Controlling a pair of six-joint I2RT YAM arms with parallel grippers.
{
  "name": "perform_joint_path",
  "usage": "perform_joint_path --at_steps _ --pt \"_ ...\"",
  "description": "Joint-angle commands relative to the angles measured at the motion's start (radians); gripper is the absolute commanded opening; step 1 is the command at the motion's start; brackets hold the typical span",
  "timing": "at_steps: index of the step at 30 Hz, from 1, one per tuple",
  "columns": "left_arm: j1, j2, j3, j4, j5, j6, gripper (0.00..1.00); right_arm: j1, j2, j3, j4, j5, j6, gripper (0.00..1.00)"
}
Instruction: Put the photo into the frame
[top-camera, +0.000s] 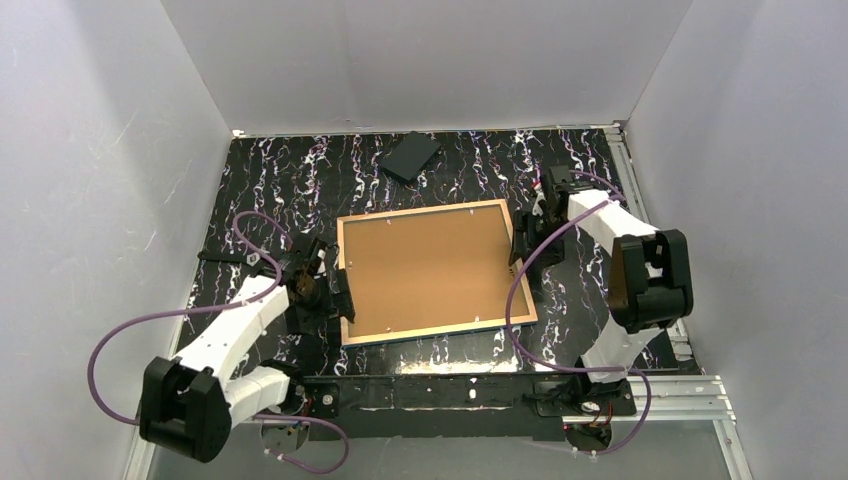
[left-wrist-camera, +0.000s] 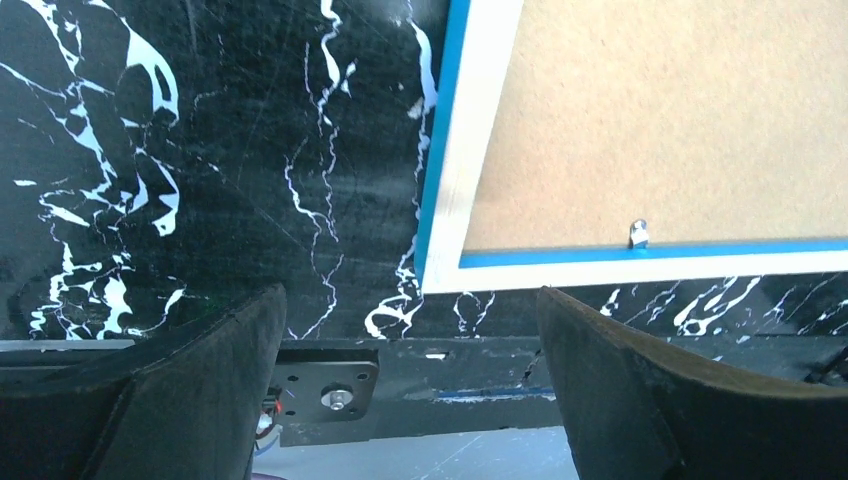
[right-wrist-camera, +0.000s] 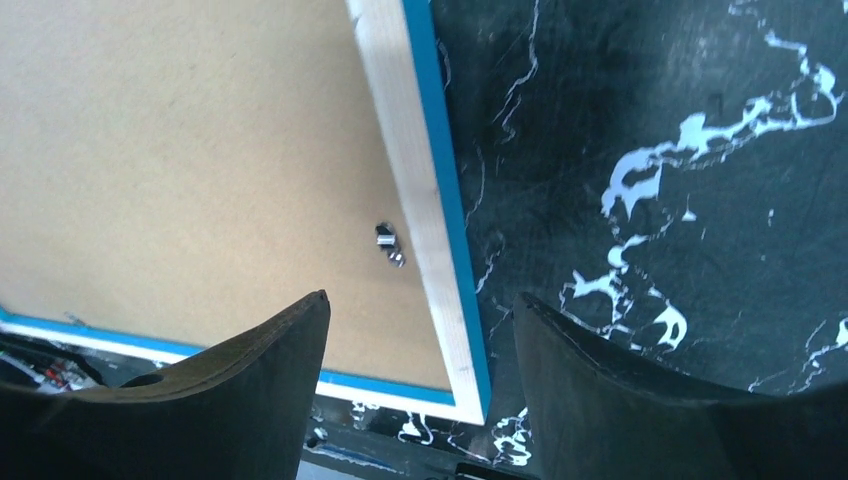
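Note:
The frame (top-camera: 440, 330) lies flat mid-table, tan wood face up with blue outer edges. The plain brown backing board (top-camera: 430, 265) sits inside it. The photo is hidden. My left gripper (top-camera: 335, 288) is open and empty beside the frame's left edge. In the left wrist view the frame's corner (left-wrist-camera: 470, 150) lies just beyond the gripper (left-wrist-camera: 410, 330). My right gripper (top-camera: 522, 250) is open and empty at the frame's right edge. In the right wrist view the gripper (right-wrist-camera: 420, 297) straddles that edge (right-wrist-camera: 415, 180): one finger is over the board (right-wrist-camera: 180, 150), the other over the table.
A small black slab (top-camera: 411, 156) lies at the back of the black marbled table. Small metal tabs (left-wrist-camera: 638, 235) (right-wrist-camera: 388, 243) sit on the board near the frame's rim. White walls enclose three sides. A metal rail (top-camera: 660, 395) runs along the front right.

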Motion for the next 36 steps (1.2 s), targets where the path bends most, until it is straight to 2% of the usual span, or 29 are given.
perform_joint_path --at_steps 1,6,21,22,25,27,29,30,36 --pt "0.059 0.094 0.029 -0.024 0.023 0.024 0.96 0.028 0.081 0.061 -0.011 0.046 -0.012 0.76" --pt "0.105 0.167 0.008 0.047 0.092 0.022 0.95 0.069 0.128 0.07 -0.004 0.082 -0.008 0.74" --pt "0.107 0.295 -0.004 0.13 0.193 0.037 0.92 0.109 0.167 0.088 -0.008 0.217 0.011 0.59" --pt "0.107 0.297 -0.004 0.134 0.201 0.037 0.92 0.108 0.167 0.088 -0.007 0.224 0.011 0.54" --pt "0.107 0.304 -0.01 0.143 0.213 0.037 0.91 0.108 0.164 0.088 -0.005 0.226 0.012 0.3" --pt "0.107 0.307 -0.011 0.142 0.216 0.04 0.91 0.108 0.161 0.088 -0.003 0.228 0.012 0.21" --pt "0.107 0.303 -0.018 0.143 0.217 0.041 0.91 0.108 0.155 0.087 -0.002 0.23 0.014 0.07" --pt "0.108 0.302 -0.02 0.143 0.216 0.042 0.91 0.108 0.152 0.087 -0.002 0.231 0.014 0.03" --pt "0.108 0.287 -0.021 0.144 0.223 0.05 0.91 0.108 0.134 0.083 0.008 0.245 0.019 0.01"
